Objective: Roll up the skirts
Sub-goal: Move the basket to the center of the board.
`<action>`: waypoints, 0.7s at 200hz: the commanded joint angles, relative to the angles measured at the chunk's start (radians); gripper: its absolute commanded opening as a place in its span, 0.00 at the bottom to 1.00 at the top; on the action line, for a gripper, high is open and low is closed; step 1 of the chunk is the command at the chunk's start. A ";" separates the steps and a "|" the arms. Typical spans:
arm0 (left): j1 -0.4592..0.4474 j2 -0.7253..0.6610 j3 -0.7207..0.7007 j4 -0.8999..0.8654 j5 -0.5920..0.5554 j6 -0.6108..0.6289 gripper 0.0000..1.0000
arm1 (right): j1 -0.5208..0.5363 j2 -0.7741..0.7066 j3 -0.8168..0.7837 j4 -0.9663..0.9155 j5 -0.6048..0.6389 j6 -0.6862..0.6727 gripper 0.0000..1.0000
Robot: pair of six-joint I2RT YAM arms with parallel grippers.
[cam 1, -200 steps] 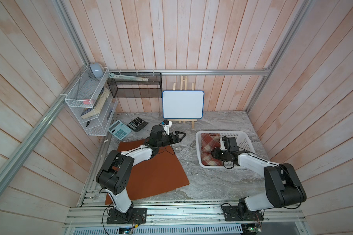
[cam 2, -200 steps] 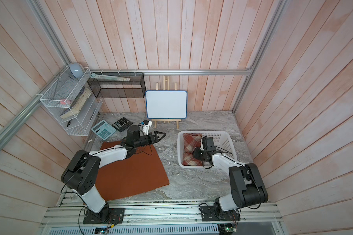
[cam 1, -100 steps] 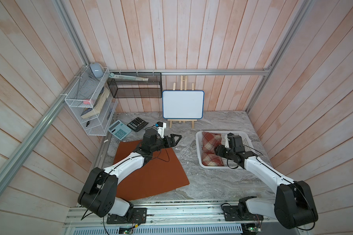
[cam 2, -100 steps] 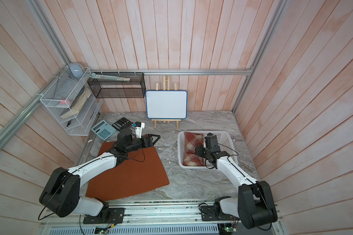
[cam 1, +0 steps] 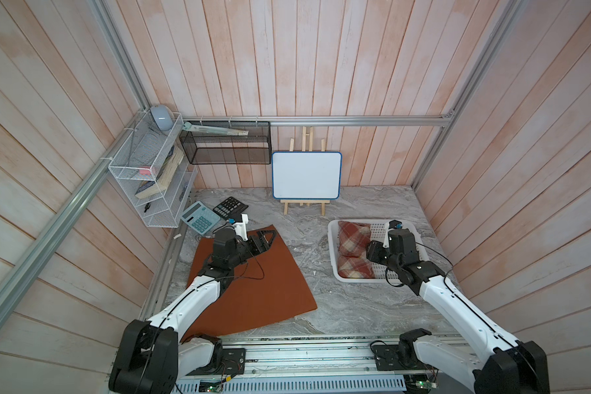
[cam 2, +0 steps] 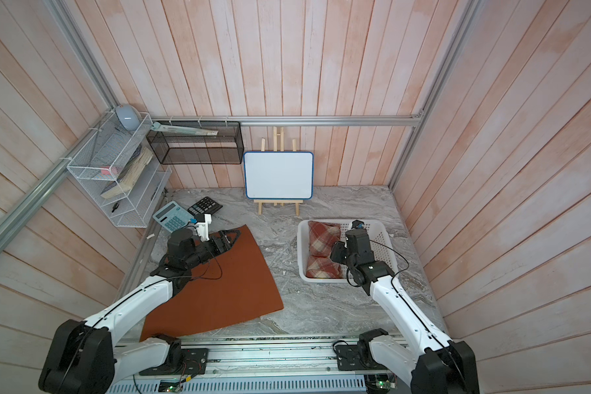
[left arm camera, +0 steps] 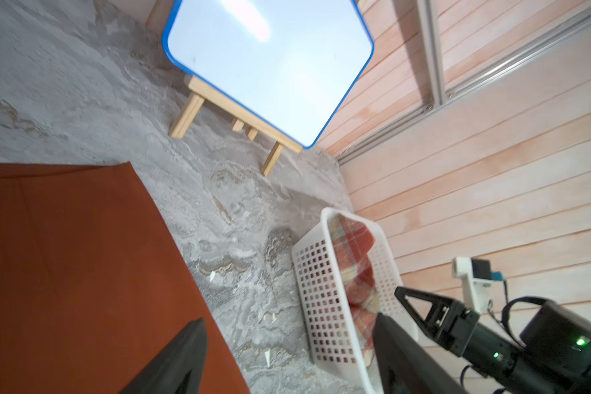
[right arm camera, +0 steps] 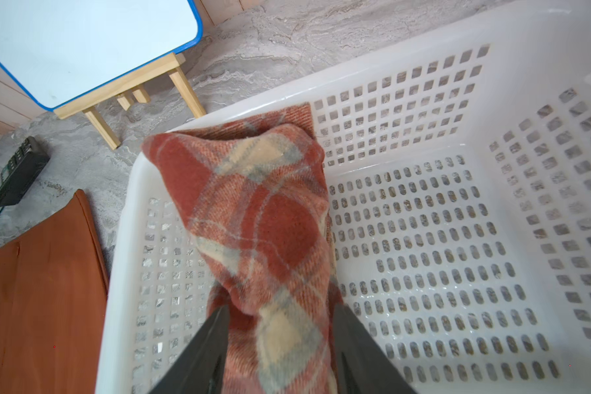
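- Over the far edge of the rust-orange skirt, which lies flat on the table, we see the left gripper, jaws apart with nothing between them.
- Our right gripper hovers half open above the rolled plaid skirt inside the white basket, with nothing between its fingers.

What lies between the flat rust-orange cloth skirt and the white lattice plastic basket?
Only bare grey marble tabletop with a few tiny white scraps separates the rust-orange cloth skirt from the white lattice plastic basket; both top views show it.
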 commanded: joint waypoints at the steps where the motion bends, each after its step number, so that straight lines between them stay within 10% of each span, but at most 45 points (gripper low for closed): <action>1: 0.040 -0.065 -0.011 -0.112 -0.037 0.015 0.16 | 0.110 -0.052 0.071 -0.092 0.119 0.007 0.37; 5: 0.045 -0.078 -0.016 -0.125 -0.039 0.009 0.01 | 0.141 -0.057 0.083 -0.102 0.133 0.010 0.33; 25: 0.066 -0.132 -0.041 -0.154 -0.010 0.002 0.00 | 0.292 -0.061 0.133 -0.135 0.185 0.023 0.00; 67: 0.161 -0.191 -0.148 -0.119 0.069 -0.105 0.00 | 0.529 0.185 0.208 0.021 0.113 -0.014 0.00; 140: 0.231 -0.276 -0.310 -0.263 0.015 -0.326 0.00 | 0.533 0.965 0.741 0.130 -0.112 -0.193 0.00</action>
